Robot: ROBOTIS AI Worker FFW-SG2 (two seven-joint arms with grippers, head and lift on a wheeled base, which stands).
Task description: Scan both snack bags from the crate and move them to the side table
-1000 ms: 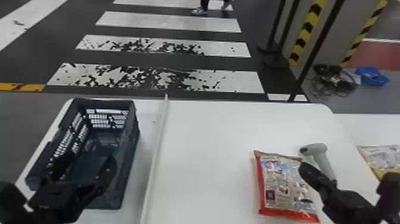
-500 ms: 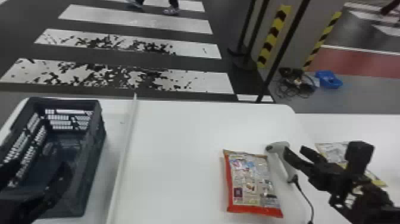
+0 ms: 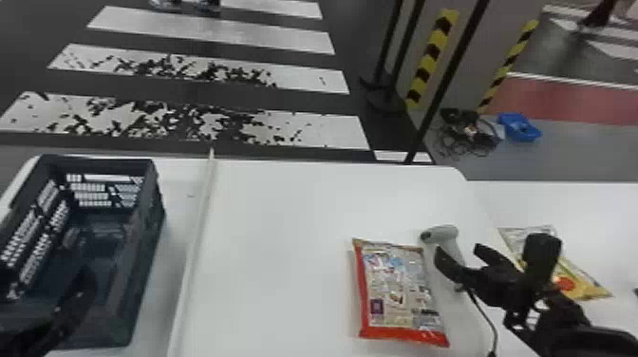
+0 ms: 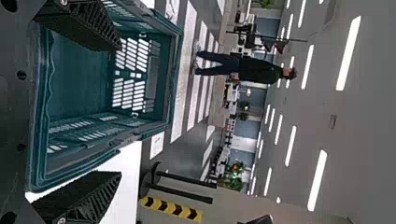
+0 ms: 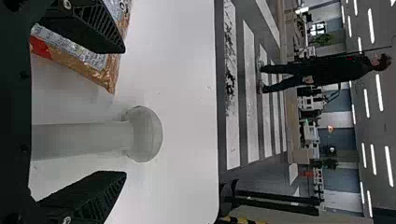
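Crate [image 3: 142, 237] work looks done! Yellow bag [image 3: 585, 285] is on the side table [image 3: 593, 213]; red bag [image 3: 396, 289] lies beside the scanner [image 3: 444, 235], scan unconfirmed, transfer left. Left gripper [image 4: 121, 109] wide, right gripper [image 5: 125, 111] wide too!

A flat, red-edged plastic snack bag [image 3: 398, 290] is lying beside a pale grey gun-shaped scanner [image 3: 444, 234]. A yellow-and-silver plastic snack bag [image 3: 579, 281] is resting on the white side table [image 3: 569, 204]. A dark rectangular plastic crate [image 3: 141, 251] is standing upright.
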